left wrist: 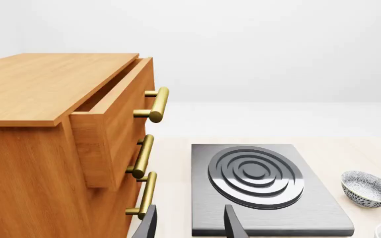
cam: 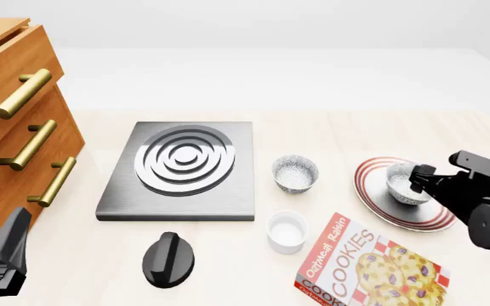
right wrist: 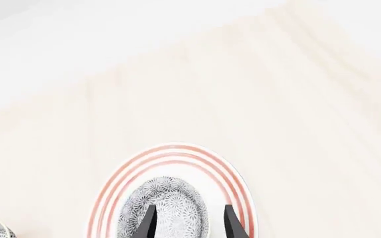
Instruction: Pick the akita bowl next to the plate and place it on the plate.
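Observation:
The akita bowl [cam: 400, 183], grey-and-white speckled, sits on the plate [cam: 379, 205], a large white plate with thin red rings at the right of the table. My right gripper [cam: 413, 183] is down at this bowl and open. In the right wrist view one finger [right wrist: 147, 221] is over the bowl [right wrist: 170, 206] and the other [right wrist: 233, 224] is outside its rim above the plate [right wrist: 114, 196], with a gap to the bowl wall. My left gripper [cam: 15, 231] hangs open and empty at the near left, far from both; its fingers [left wrist: 233, 225] show in the left wrist view.
A second speckled bowl [cam: 295, 173] stands on the table just left of the plate. A plain white cup [cam: 287, 231], a cookie box [cam: 364, 268], a black knob [cam: 168, 257] and a grey burner slab [cam: 181, 169] fill the middle. A wooden drawer cabinet [cam: 11, 137] stands at left.

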Action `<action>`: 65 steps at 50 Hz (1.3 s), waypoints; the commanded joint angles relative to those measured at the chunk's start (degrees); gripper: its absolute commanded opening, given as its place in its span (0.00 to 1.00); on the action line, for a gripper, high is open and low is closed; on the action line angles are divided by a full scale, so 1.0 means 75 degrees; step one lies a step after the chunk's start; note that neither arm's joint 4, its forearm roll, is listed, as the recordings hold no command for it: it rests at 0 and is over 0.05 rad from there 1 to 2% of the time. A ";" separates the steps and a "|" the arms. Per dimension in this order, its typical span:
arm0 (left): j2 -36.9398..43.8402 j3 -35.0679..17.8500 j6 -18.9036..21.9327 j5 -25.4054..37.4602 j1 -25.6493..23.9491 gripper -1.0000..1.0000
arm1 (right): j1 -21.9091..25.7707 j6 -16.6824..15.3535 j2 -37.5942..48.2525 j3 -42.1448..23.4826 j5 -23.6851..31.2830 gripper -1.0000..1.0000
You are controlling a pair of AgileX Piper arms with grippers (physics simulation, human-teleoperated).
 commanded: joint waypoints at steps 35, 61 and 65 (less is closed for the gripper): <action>0.0000 0.0000 0.0000 0.0000 0.0000 1.00 | 0.0163 0.0299 -0.4208 0.0895 0.1618 1.00; 0.0000 0.0000 0.0000 0.0000 0.0000 1.00 | -0.0038 0.0337 -0.6975 0.1493 0.2744 1.00; 0.0000 0.0000 0.0000 0.0000 0.0000 1.00 | -0.0092 0.0394 -0.7414 0.1516 0.3004 1.00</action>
